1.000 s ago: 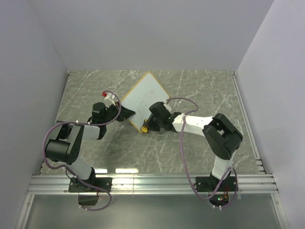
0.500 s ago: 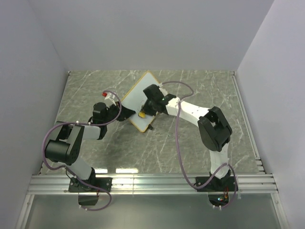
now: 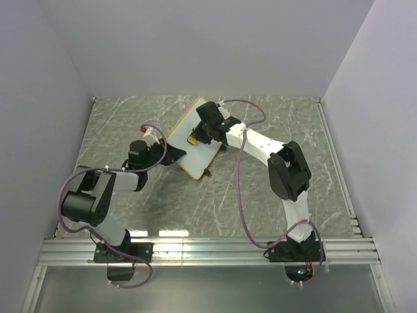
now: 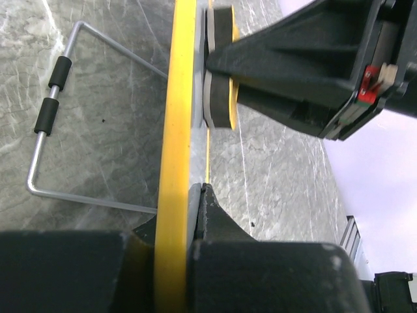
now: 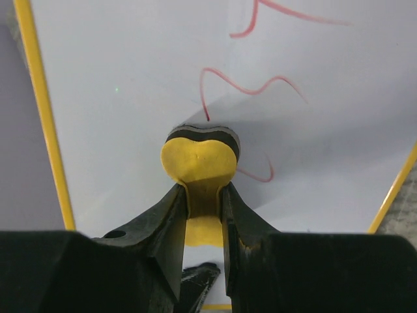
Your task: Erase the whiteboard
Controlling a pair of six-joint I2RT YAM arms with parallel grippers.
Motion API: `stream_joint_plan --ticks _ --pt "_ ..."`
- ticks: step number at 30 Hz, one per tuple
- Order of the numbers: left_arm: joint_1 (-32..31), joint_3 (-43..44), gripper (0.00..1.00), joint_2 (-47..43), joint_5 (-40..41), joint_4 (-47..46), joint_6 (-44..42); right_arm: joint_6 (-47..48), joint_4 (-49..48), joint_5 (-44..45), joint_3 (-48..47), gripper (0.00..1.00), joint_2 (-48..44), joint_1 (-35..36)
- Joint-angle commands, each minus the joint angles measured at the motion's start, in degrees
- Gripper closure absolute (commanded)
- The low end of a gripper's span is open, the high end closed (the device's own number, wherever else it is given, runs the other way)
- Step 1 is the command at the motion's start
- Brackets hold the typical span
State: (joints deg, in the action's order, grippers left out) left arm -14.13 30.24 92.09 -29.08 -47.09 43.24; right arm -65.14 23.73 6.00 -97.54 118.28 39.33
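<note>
The whiteboard (image 3: 199, 158), white with a yellow rim, stands tilted on the marble table, propped on a wire stand (image 4: 49, 130). My left gripper (image 3: 171, 154) is shut on its near-left edge; in the left wrist view the yellow rim (image 4: 177, 130) runs edge-on between the jaws of that gripper (image 4: 192, 195). My right gripper (image 3: 197, 135) is shut on the yellow bow-tie eraser (image 3: 193, 139) and presses it flat against the board's face. In the right wrist view the eraser (image 5: 199, 160) sits just below red pen strokes (image 5: 247, 85) on the board (image 5: 117, 65), with that gripper (image 5: 205, 195) behind it.
A small red fitting sits on my left gripper's wrist, near the left arm's cable. The grey walls close in the table at the back and sides. A metal rail (image 3: 208, 251) runs along the near edge.
My right gripper has carried the eraser from the board's near corner up across its face toward the far end. The left gripper has kept its hold on the edge.
</note>
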Motion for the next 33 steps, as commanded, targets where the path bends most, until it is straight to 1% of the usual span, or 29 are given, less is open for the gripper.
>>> stream_joint_plan --ticks 1,7,12,13,16,21,22,27,31,33 --pt "-2.22 -1.85 1.00 2.65 5.70 14.04 -6.15 -2.71 -8.25 2.61 -2.14 1.00 3.28 0.74" --pt "-2.39 -1.59 0.99 2.65 6.14 14.40 -6.42 -2.53 -9.75 0.77 5.06 1.00 -0.15 3.90" --pt "-2.48 -1.50 1.00 3.09 6.32 14.22 -6.42 -2.26 -11.68 -0.81 16.48 1.00 -6.03 7.51" --pt "-2.48 -1.32 1.00 3.61 6.23 14.22 -6.50 -2.70 -12.29 -1.60 20.24 1.00 -6.74 7.86" --pt "-2.57 -1.15 1.00 3.88 6.23 14.22 -6.51 -3.50 -13.27 -2.22 23.70 1.00 -7.89 10.14" --pt "-2.83 -1.41 1.00 3.53 6.67 14.48 -6.68 -2.71 -12.39 -1.70 22.57 1.00 -6.66 10.77" --pt "-3.09 -1.41 1.00 3.53 6.67 14.57 -6.77 -2.27 -12.21 -1.17 20.91 1.00 -6.22 10.24" --pt "-3.80 -1.59 1.00 3.09 7.28 15.36 -7.21 -1.65 -12.56 0.42 16.60 1.00 -2.89 4.18" --pt "-4.41 -1.67 1.00 2.83 7.72 16.06 -7.38 0.01 -11.51 0.85 9.93 1.00 0.19 -0.12" --pt "-4.50 -1.85 1.00 2.57 7.90 16.15 -7.38 0.63 -11.33 1.03 8.60 1.00 1.42 -2.49"
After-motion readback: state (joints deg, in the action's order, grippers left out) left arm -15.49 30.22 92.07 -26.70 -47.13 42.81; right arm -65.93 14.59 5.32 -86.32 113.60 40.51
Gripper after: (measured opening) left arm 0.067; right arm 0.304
